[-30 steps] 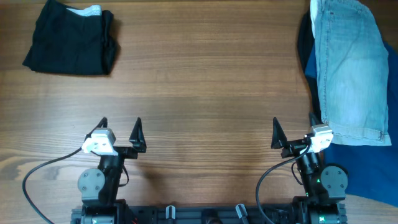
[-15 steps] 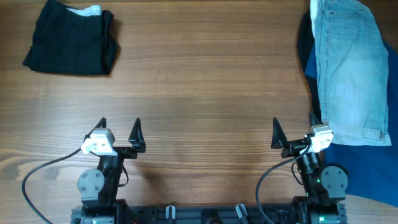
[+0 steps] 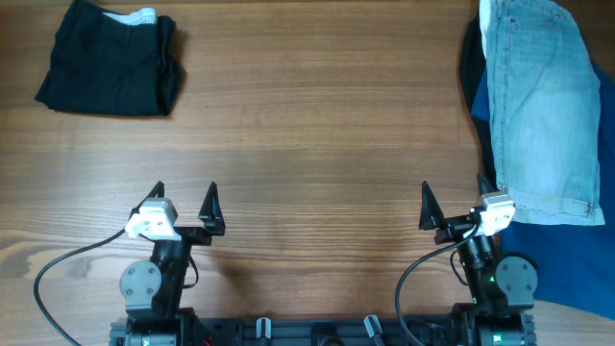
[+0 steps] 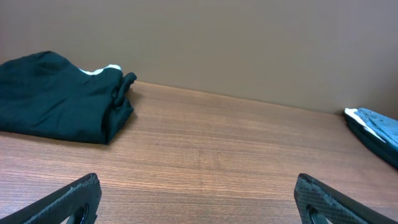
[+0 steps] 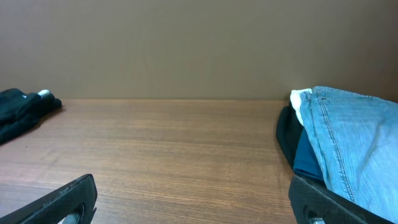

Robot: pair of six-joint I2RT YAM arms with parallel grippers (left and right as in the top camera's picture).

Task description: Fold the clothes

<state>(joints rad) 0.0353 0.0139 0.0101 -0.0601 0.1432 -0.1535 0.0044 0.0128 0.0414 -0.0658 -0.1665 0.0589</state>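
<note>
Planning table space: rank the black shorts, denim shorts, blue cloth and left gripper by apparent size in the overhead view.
1. Denim shorts
2. Black shorts
3. Left gripper, smallest
Blue cloth: mostly hidden under the denim, so left unranked.

the overhead view looks straight down on the desk (image 3: 317, 125), its near edge at the bottom of the picture. each wrist view sits low by that near edge, facing level toward the far edge and the wall (image 4: 249, 43). all three share the black shorts (image 3: 108, 60) at the far left corner and the denim shorts (image 3: 538, 106) along the right edge.
</note>
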